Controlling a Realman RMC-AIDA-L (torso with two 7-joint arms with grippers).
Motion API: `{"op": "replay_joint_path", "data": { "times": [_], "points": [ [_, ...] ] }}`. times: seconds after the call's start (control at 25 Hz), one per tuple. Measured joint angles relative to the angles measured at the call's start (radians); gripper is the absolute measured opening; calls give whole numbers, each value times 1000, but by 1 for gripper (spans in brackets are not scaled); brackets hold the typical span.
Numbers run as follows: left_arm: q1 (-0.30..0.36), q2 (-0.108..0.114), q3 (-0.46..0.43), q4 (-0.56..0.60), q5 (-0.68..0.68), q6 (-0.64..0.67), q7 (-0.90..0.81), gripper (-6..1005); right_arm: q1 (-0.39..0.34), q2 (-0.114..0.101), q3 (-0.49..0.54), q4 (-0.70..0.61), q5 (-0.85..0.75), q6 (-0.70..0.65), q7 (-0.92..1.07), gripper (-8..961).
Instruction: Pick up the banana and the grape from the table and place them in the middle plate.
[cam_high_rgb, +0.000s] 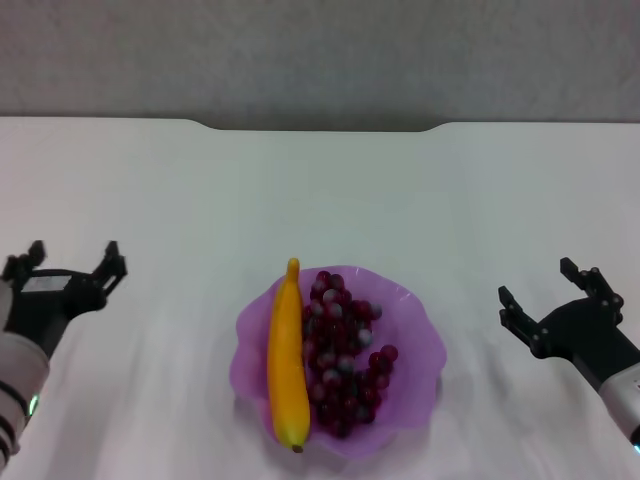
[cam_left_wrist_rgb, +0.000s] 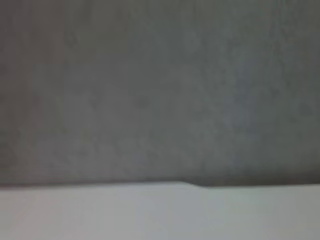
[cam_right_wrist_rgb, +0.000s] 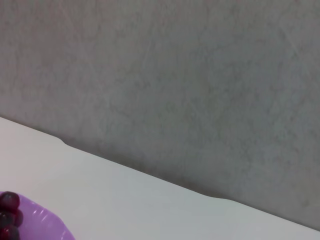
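The purple scalloped plate (cam_high_rgb: 415, 345) sits on the white table (cam_high_rgb: 320, 200) at the near middle. The yellow banana (cam_high_rgb: 286, 360) lies in its left half, dark tip toward me. The dark red grape bunch (cam_high_rgb: 342, 352) lies in the plate beside the banana, on its right. My left gripper (cam_high_rgb: 72, 258) is open and empty over the table far left of the plate. My right gripper (cam_high_rgb: 548, 290) is open and empty far right of the plate. The right wrist view shows the plate's rim (cam_right_wrist_rgb: 47, 222) and a few grapes (cam_right_wrist_rgb: 8, 207).
A grey wall (cam_high_rgb: 320, 50) rises behind the table's far edge, which has a shallow notch (cam_high_rgb: 320, 128) at its middle. The left wrist view shows only the wall (cam_left_wrist_rgb: 160, 90) and the table's far edge (cam_left_wrist_rgb: 190, 184).
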Motion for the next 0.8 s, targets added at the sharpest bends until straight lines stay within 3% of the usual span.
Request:
{"op": "replay_joint_path", "data": {
  "times": [0.16,0.2,0.28,0.56,0.8],
  "points": [
    [-22,-1,134,127,67,299,-57,890,0,0,2,-3,0,1,31,867],
    [-22,-1,134,127,67,299,-57,890,1,0,3,-4,0,4,44,867],
    [-91,-2,174,271,82,400,-168,890,7,0,3,-12,0,7,61,867],
    [-235,-3,265,642,88,534,-522,891,13,0,9,-46,0,1,112,868],
    [-240,-7,356,721,95,632,-655,890,20,-2,10,-69,0,1,168,871]
  ]
}}
